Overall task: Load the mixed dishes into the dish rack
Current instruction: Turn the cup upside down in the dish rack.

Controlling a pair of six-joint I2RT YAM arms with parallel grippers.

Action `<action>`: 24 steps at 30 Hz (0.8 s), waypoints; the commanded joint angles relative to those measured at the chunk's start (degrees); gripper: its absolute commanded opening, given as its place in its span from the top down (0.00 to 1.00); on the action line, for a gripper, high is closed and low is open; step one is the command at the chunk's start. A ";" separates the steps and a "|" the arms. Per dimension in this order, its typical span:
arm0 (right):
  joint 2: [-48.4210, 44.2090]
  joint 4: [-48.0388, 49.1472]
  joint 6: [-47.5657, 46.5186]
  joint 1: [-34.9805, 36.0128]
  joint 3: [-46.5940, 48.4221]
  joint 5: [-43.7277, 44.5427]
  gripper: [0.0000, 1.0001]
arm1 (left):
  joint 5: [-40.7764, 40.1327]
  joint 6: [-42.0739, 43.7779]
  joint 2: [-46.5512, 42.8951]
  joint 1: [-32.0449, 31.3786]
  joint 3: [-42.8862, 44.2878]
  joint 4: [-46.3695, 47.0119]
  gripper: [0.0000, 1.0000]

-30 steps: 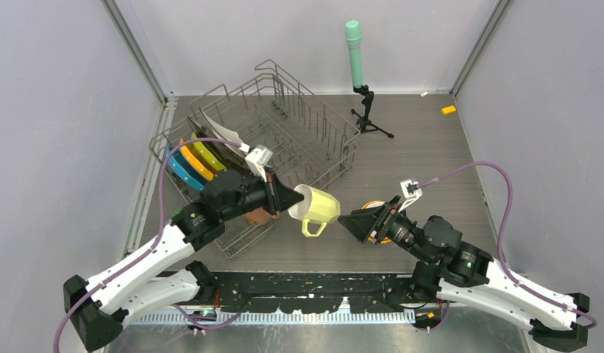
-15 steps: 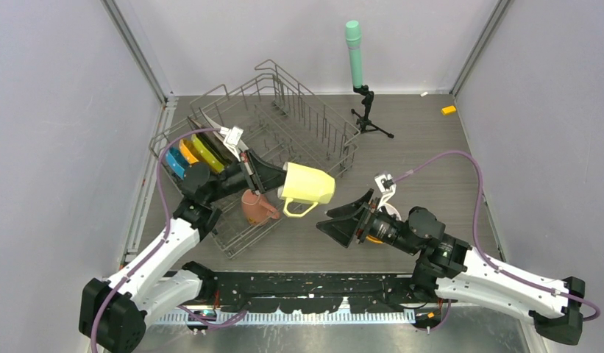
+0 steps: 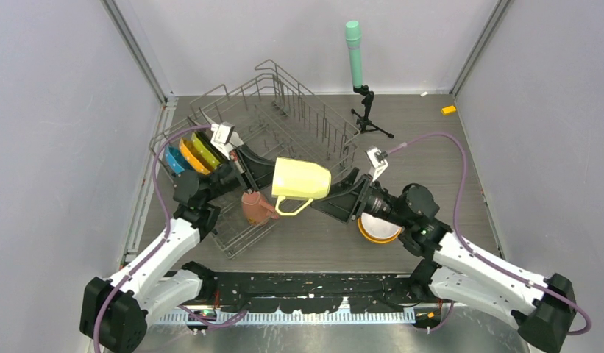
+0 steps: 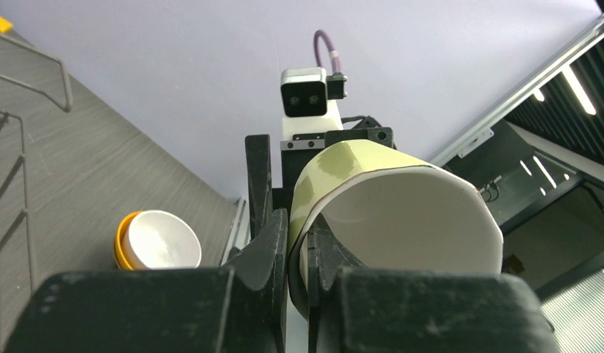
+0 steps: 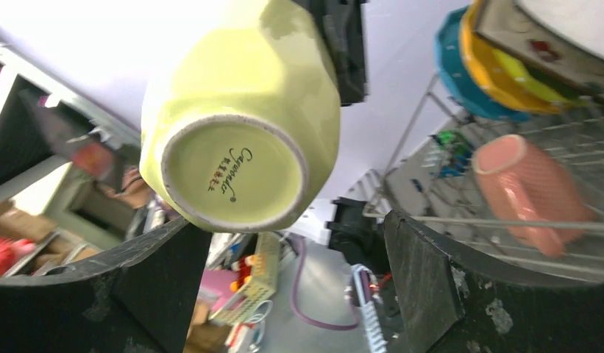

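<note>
Left pincer (image 3: 266, 175) clamped on the rim of the pale-yellow mug (image 3: 300, 179), one finger inside and one outside. The mug hangs on its side in the air, base toward 3 o'clock, handle down, at the 5 o'clock corner of the dish rack (image 3: 313, 125). Right pincer (image 3: 343, 197) spread wide, fingers either side of the mug's base — can't tell if they touch. Pink mug (image 3: 254, 207) lies in the rack at 8 o'clock of the yellow one. Blue plate (image 3: 173, 163), orange plate (image 3: 188, 156) and yellow-green plate (image 3: 205, 149) stand in the rack's 9 o'clock end. White bowl (image 3: 381, 228) sits nested in the orange bowl (image 3: 374, 240) on the bench (image 3: 431, 147) — 4 o'clock of the held mug.
</note>
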 commanded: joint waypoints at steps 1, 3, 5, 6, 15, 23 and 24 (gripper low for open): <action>8.25 25.39 13.00 -2.45 1.53 -8.37 0.09 | 2.01 -0.93 -1.68 -1.05 -1.41 6.94 1.00; 10.75 30.15 14.95 -2.48 1.93 -9.36 0.09 | 0.98 -0.74 -2.10 -1.05 -2.25 6.96 1.00; 12.06 31.75 15.13 -2.48 2.10 -8.90 0.09 | 0.18 -0.16 -2.67 -1.05 -2.90 6.49 1.00; 12.27 31.96 14.68 -2.48 2.10 -8.52 0.10 | -0.30 0.47 -3.12 -1.05 -3.11 5.60 1.00; 5.33 13.65 5.15 -2.46 3.67 -2.35 0.12 | -4.21 9.12 -9.39 -1.05 -3.92 -8.17 1.00; 10.77 18.47 10.10 -2.48 4.13 -9.06 0.15 | -8.85 7.00 -9.19 -1.05 -5.94 -2.82 1.00; 12.80 20.72 12.52 -2.48 3.79 -9.66 0.15 | -8.88 5.77 -7.93 -1.05 -6.12 -0.47 1.00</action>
